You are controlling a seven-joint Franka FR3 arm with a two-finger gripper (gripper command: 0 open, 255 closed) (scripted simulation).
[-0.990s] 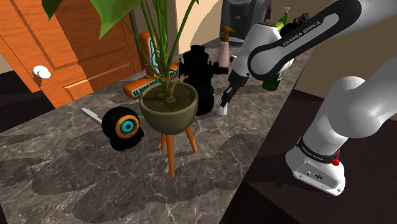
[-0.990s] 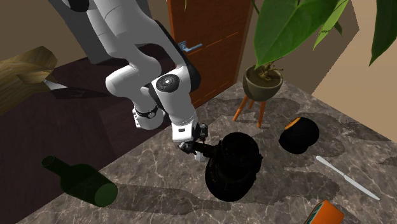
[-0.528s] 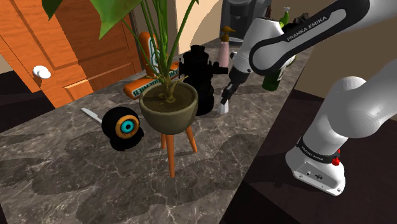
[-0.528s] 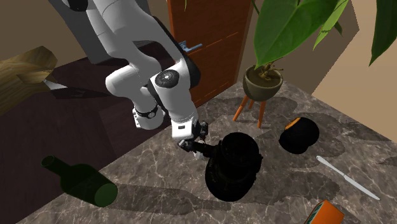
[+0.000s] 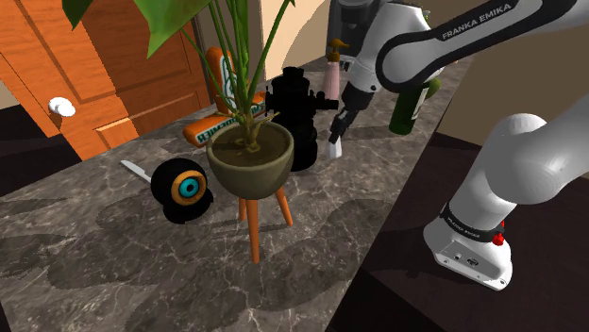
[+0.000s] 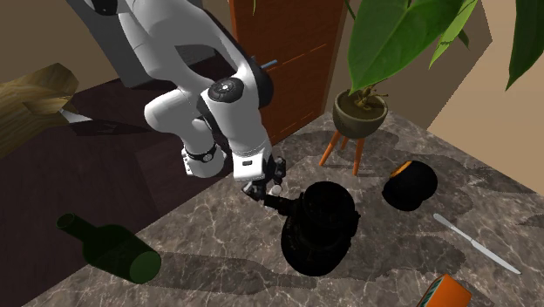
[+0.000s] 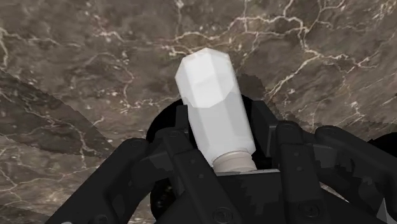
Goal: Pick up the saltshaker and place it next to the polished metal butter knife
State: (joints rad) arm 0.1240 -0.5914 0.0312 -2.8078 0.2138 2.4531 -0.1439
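The saltshaker (image 7: 213, 114) is a plain white faceted bottle, clasped between my black fingers and hanging a little above the dark marble counter (image 7: 83, 76). In the shoulder view my gripper (image 5: 337, 130) holds the saltshaker (image 5: 333, 147) just to the right of a tall black appliance (image 5: 294, 113). In the second exterior view the gripper (image 6: 275, 201) hangs beside that appliance (image 6: 321, 227). The metal butter knife (image 5: 135, 170) lies flat far off at the shoulder view's left, beyond a plant; it is the same knife (image 6: 476, 243) near the second exterior view's right edge.
A potted plant (image 5: 250, 156) on orange legs stands between the gripper and the knife. A black round object with a teal ring (image 5: 180, 189) sits by the knife. An orange packet (image 5: 210, 124), a pink pump bottle (image 5: 332, 75) and a green bottle (image 5: 406, 111) crowd the back.
The gripper has risen and shifted slightly towards the back, carrying the saltshaker up off the marble. The other objects have not moved.
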